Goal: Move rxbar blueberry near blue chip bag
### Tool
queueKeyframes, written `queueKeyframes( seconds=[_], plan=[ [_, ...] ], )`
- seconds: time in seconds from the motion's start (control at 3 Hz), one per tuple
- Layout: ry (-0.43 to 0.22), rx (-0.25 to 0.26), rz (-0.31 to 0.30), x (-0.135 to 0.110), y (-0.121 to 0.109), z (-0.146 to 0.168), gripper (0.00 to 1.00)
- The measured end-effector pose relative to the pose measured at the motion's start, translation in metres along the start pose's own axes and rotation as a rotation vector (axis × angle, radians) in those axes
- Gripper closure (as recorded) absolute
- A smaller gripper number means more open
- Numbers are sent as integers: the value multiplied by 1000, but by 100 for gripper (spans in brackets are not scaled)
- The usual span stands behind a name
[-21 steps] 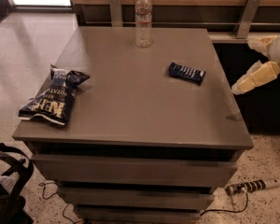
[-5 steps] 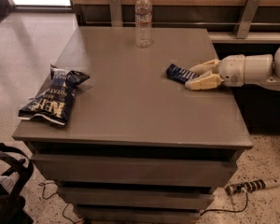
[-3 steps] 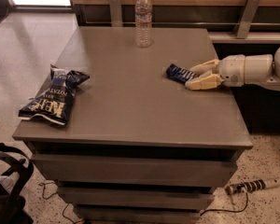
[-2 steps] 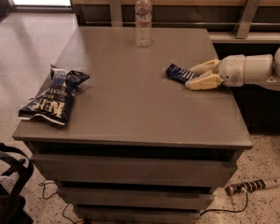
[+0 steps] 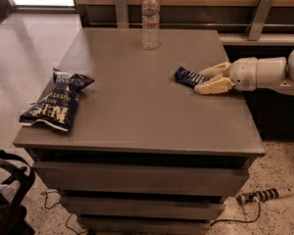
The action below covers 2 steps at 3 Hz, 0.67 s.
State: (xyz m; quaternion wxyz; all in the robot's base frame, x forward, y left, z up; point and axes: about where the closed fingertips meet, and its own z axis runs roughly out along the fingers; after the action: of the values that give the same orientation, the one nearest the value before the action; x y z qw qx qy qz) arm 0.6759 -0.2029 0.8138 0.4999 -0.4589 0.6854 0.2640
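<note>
The rxbar blueberry (image 5: 185, 76) is a small flat navy wrapper lying on the grey table (image 5: 137, 111) at the right. My gripper (image 5: 200, 81) reaches in from the right at table height. Its pale fingers (image 5: 213, 86) sit on either side of the bar's right end, shut on it, and the bar still rests on the table. The blue chip bag (image 5: 54, 102) is large and crinkled with pale letters. It lies near the table's left edge, far from the bar.
A clear water bottle (image 5: 150, 20) stands at the table's back middle. Drawers run below the tabletop. A power strip (image 5: 264, 195) lies on the floor at the right. A black chair part (image 5: 10, 190) is at the lower left.
Seven seconds ago the gripper was off the table's right edge; it came in to the bar's right end. Over the last second nothing has visibly moved.
</note>
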Motion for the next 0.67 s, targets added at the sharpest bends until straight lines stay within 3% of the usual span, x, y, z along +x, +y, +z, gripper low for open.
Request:
queueKeyframes(
  seconds=[0.67],
  plan=[
    [0,0,0,0,0,0,100]
  ],
)
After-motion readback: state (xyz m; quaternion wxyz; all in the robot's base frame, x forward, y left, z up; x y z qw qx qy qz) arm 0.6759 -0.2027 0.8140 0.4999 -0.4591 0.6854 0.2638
